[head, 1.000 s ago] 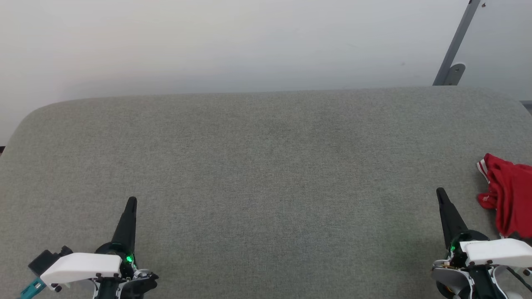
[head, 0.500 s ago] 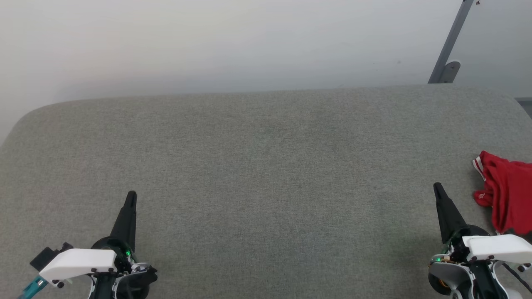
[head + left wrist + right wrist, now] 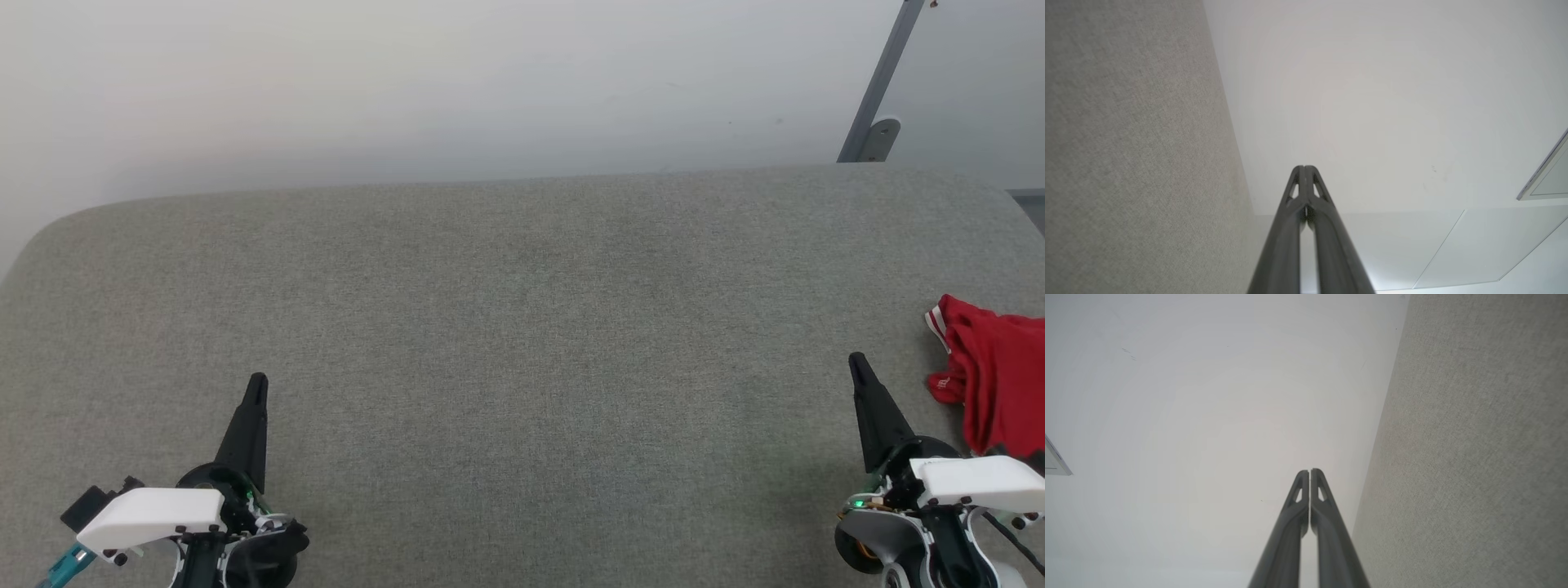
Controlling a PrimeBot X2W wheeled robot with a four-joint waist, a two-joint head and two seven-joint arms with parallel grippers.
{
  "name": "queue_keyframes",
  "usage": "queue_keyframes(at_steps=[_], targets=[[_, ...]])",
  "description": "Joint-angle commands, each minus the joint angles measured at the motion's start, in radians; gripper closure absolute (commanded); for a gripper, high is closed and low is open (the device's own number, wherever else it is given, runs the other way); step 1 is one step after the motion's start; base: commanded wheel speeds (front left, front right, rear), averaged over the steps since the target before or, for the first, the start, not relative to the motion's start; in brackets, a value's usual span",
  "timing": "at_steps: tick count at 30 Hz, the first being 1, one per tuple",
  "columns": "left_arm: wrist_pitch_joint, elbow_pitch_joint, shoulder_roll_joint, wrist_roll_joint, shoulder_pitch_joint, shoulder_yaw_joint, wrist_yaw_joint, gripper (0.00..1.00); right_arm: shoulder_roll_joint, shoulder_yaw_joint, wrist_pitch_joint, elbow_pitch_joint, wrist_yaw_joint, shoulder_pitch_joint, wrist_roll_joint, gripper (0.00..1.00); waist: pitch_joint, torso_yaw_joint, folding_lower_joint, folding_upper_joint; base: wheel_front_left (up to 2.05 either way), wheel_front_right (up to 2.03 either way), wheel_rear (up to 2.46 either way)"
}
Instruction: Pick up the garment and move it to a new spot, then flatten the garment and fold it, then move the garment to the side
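Note:
The garment (image 3: 998, 384) lies crumpled at the far right of the grey table (image 3: 522, 327), red with a bit of red-white striped trim showing; the picture's right edge cuts it off. My right gripper (image 3: 856, 361) stands just left of it, shut, holding nothing, apart from the cloth. At the lower left my left gripper (image 3: 258, 381) is shut and holds nothing. In the wrist views the left gripper (image 3: 1304, 167) and the right gripper (image 3: 1309, 471) each show two dark fingers pressed together, pointing past the table toward the white wall.
The grey fabric-covered table has rounded far corners, and a white wall (image 3: 457, 82) rises behind it. A grey metal bracket (image 3: 878, 106) slants up the wall at the back right. Open surface stretches between the two grippers.
The head camera has shifted slightly, so the whole picture slid a little up and left. Both grippers stay shut and the garment lies as before.

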Motion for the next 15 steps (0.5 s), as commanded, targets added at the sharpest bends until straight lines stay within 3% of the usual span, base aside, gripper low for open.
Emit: queue_keyframes(at_steps=[1,15], targets=[[0.004,0.0,0.0,-0.001,-0.012,0.004,0.002,1.0,0.001,0.001,0.002,0.0,0.0,-0.005,0.004,1.0,0.0,0.0,0.0,0.0,0.0,0.0,0.0],[0.006,0.0,-0.003,0.003,-0.012,0.007,0.002,1.0,0.001,0.001,0.002,0.001,0.0,-0.005,0.004,1.0,0.0,0.0,0.0,0.0,0.0,0.0,0.0]])
